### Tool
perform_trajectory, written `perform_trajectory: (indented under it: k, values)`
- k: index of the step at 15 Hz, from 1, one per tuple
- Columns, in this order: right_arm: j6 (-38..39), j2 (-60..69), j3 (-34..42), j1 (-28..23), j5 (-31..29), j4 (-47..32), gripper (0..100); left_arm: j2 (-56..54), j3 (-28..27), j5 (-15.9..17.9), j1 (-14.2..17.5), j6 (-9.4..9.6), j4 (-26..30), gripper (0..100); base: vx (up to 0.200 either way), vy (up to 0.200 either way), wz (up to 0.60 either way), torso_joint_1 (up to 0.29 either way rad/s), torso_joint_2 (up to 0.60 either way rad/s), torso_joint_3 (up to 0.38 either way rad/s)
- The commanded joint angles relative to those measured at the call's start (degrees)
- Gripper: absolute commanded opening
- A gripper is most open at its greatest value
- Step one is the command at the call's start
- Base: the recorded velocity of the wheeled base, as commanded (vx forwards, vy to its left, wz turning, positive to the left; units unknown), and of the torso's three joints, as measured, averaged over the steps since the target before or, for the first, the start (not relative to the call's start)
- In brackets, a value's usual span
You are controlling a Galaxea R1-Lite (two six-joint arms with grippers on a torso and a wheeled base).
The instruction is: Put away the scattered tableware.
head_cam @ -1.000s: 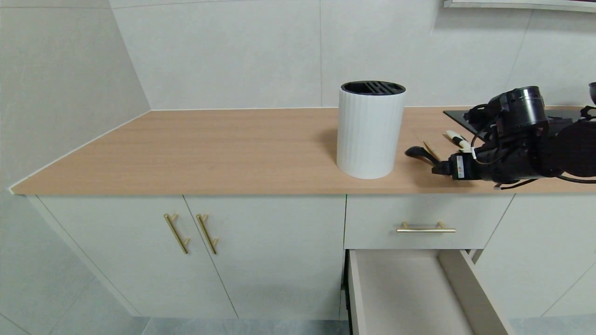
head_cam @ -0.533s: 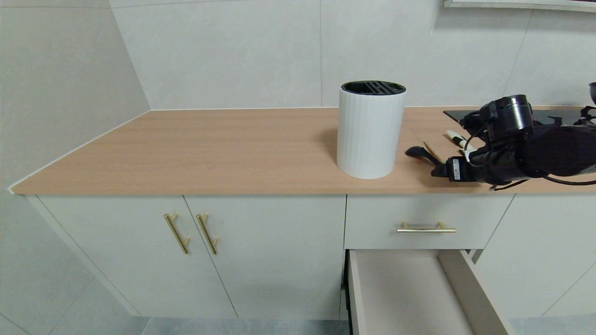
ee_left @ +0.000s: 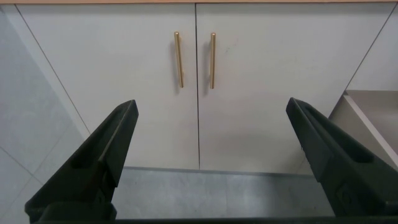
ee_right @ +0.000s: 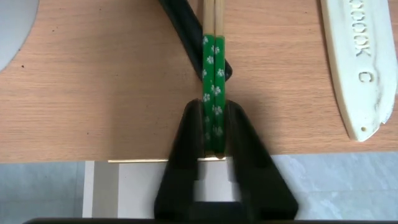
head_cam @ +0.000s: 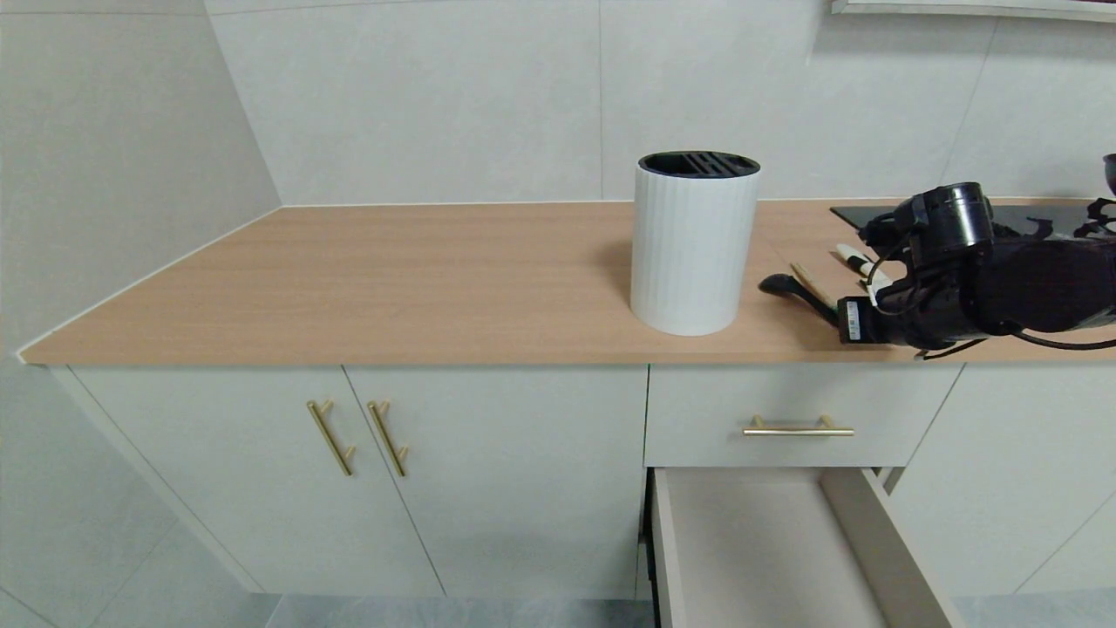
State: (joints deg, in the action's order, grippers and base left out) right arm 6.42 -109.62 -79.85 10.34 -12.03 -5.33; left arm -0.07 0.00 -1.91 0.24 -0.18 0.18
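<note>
My right claw (ee_right: 213, 127) is clamped on two chopsticks (ee_right: 211, 68) by their green ends, right at the desk's (head_cam: 392, 279) front edge. That arm lies low and level along the edge. One black spoon (head_cam: 782, 285) crosses under the chopsticks, and one white knife (ee_right: 356, 68) lies just beside them. One white holder (head_cam: 694, 249) stands near. One drawer (head_cam: 767, 549) hangs open below. My left claw (ee_left: 211, 118) is spread wide, facing two cupboard doors (ee_left: 267, 87).
</note>
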Motion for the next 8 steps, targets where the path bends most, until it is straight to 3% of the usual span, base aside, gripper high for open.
perform_trajectory:
  k: [1, 8]
  values:
    - [-0.01, 0.19, 0.04, 0.03, -0.01, -0.03, 0, 0.07, 0.00, -0.02, 0.02, -0.08, -0.01, 100, 0.000, 0.000, 0.00, 0.000, 0.00, 0.000]
    - [1.22, 3.80, 1.45, 0.03, 0.17, -0.30, 0, 0.07, 0.00, -0.02, 0.02, -0.08, -0.01, 100, 0.000, 0.000, 0.00, 0.000, 0.00, 0.000]
